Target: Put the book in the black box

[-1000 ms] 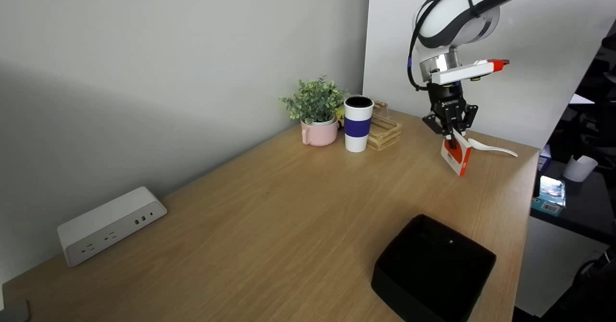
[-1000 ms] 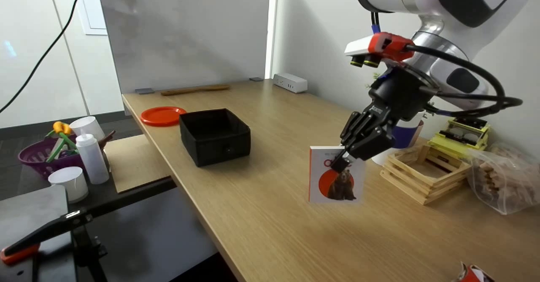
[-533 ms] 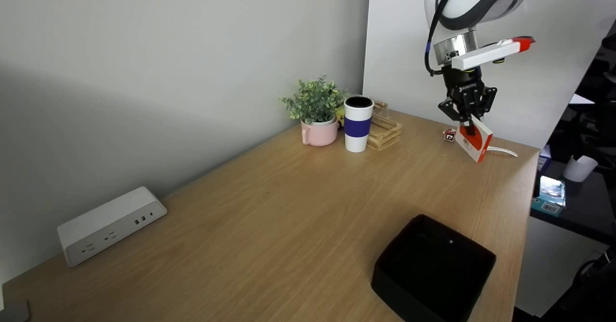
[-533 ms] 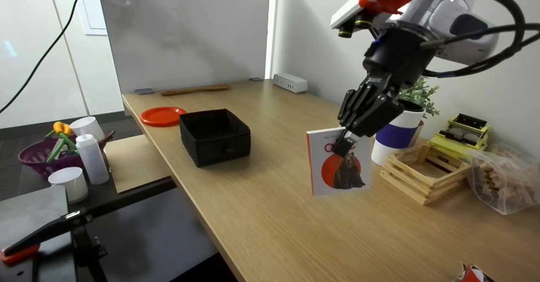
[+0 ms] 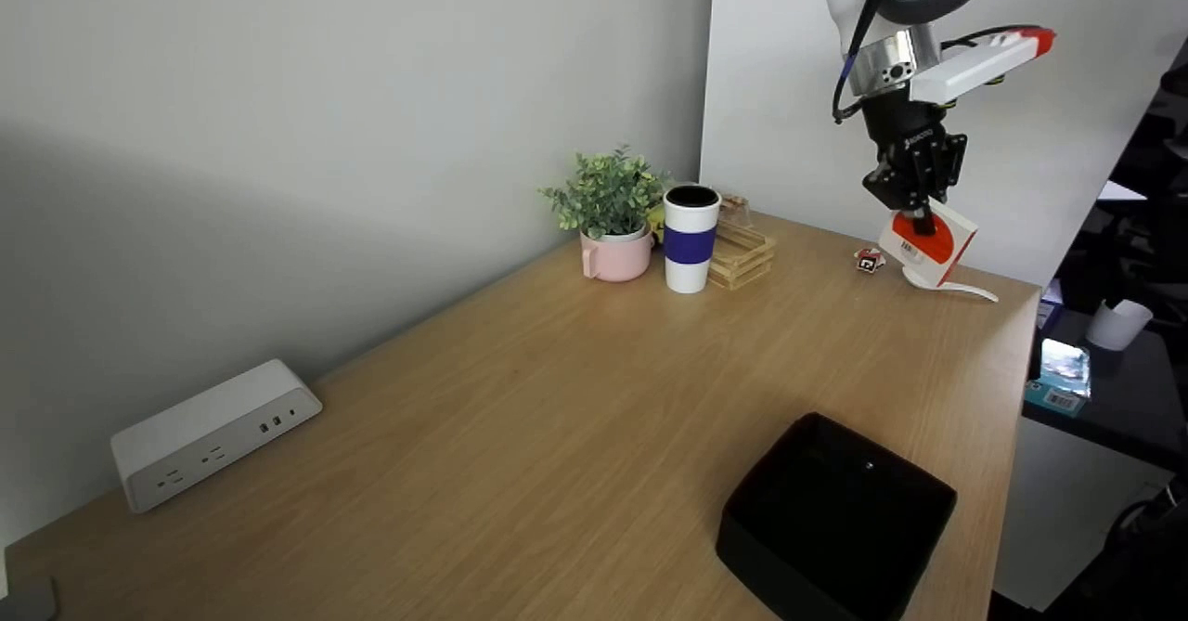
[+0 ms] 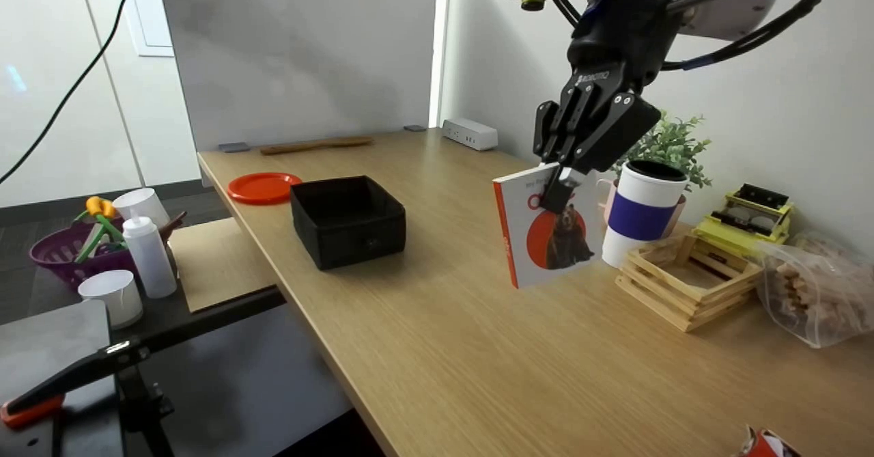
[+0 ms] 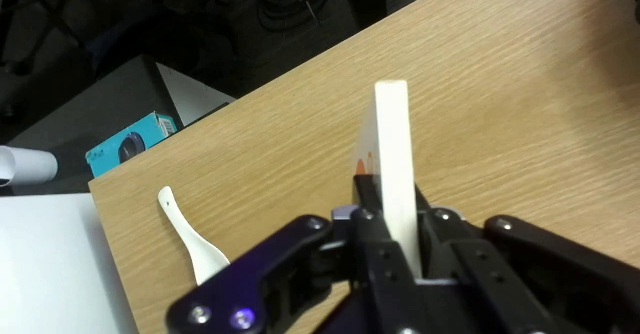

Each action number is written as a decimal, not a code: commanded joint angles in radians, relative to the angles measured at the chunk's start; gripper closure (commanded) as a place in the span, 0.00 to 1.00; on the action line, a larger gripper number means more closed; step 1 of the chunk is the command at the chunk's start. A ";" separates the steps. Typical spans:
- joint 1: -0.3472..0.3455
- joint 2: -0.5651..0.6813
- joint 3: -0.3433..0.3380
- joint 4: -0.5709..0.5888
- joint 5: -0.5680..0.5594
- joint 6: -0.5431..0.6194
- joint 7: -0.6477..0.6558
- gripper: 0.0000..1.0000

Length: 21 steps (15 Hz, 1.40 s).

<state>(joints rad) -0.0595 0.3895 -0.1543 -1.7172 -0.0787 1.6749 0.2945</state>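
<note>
My gripper [image 6: 558,187] is shut on the upper part of the white book [image 6: 526,252], which hangs above the table. In an exterior view the book's cover shows a red-orange circle and a bear, and the book leans at a tilt. The wrist view shows its white page edge [image 7: 394,144] upright between the two black fingers [image 7: 367,191]. The black box [image 6: 372,242] stands on the table, apart from the book, and its top is uncovered in both exterior views. The far finger is hidden behind the book in an exterior view.
A white-and-blue mug [image 6: 640,211], a wooden crate [image 6: 672,300] and a plant [image 5: 608,199] stand along the wall side. A white spoon [image 7: 192,239] lies under the gripper's side, near the table corner. The red plate [image 6: 263,189] sits behind the box. A power strip [image 5: 218,435] is farther off.
My gripper has risen from the table with the book in its grasp, and the book has tilted more. The box and the other objects have stayed in place.
</note>
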 commanded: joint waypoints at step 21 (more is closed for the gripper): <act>0.008 -0.018 0.078 0.038 -0.145 0.021 -0.345 0.96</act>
<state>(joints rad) -0.0550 0.3782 -0.0931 -1.6953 -0.1891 1.6925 0.0149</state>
